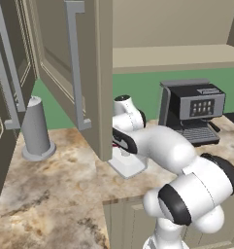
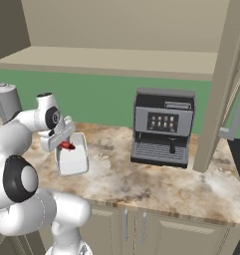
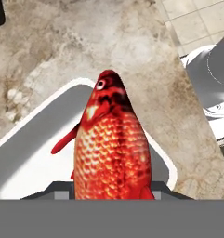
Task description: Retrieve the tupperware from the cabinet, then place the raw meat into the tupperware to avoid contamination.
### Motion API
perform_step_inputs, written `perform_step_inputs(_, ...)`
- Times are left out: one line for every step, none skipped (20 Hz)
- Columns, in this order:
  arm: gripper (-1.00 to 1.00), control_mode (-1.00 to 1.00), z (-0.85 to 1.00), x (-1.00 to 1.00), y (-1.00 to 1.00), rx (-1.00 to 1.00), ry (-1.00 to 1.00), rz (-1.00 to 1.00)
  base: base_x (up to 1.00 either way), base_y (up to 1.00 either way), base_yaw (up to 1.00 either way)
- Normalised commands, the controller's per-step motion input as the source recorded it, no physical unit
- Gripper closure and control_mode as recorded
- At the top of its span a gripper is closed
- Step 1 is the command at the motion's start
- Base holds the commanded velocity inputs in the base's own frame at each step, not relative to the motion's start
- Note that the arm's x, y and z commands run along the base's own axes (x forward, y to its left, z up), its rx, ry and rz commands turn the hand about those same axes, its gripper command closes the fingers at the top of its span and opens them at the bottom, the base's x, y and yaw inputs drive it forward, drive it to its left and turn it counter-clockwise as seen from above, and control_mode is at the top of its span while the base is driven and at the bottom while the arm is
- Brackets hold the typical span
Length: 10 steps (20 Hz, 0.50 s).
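The gripper [image 2: 63,143] is gripping the red fish [image 3: 111,148] just above the tupperware [image 2: 74,160] on the worktop [image 2: 156,187], and releasing well inside its walls seems wisest.

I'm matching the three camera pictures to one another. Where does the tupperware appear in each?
Left base view: tupperware at centre, on the counter, partly behind the arm.
Right base view: centre-left, below the tool.
Hand view: lower left, beneath the raw meat.
Shared landmark: the coffee machine, to its right in both base views.
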Motion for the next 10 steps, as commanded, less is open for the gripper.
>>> perform_step_inputs(1.00, -1.00, -0.13, 0.00, -0.03, 0.02, 0.00, -0.07, 0.00, 0.00, 0.00)
perform_step_inputs(1.00, -1.00, -0.15, 0.00, -0.04, 0.03, 0.00, -0.05, 0.00, 0.00, 0.00)
perform_step_inputs(1.00, -1.00, -0.16, 0.03, -0.06, 0.03, 0.00, -0.03, 0.00, 0.00, 0.00)
perform_step_inputs(1.00, -1.00, -0.23, 0.11, -0.09, 0.04, 0.00, -0.01, 0.00, 0.00, 0.00)
perform_step_inputs(1.00, -1.00, -0.25, 0.09, -0.12, 0.05, -0.02, 0.00, 0.00, 0.00, 0.00)
perform_step_inputs(1.00, -1.00, -0.27, 0.09, -0.09, 0.02, -0.03, 0.00, 0.00, 0.00, 0.00)
perform_step_inputs(1.00, -1.00, -0.30, 0.08, -0.10, 0.01, -0.02, 0.00, 0.00, 0.00, 0.00)
perform_step_inputs(1.00, -1.00, -0.29, 0.02, -0.10, 0.00, -0.03, -0.01, 0.00, 0.00, 0.00)
perform_step_inputs(1.00, -1.00, -0.27, 0.01, -0.12, 0.01, -0.01, -0.02, 0.00, 0.00, 0.00)
perform_step_inputs(1.00, -1.00, -0.39, 0.05, -0.21, 0.00, 0.00, -0.02, 0.00, 0.00, 0.00)
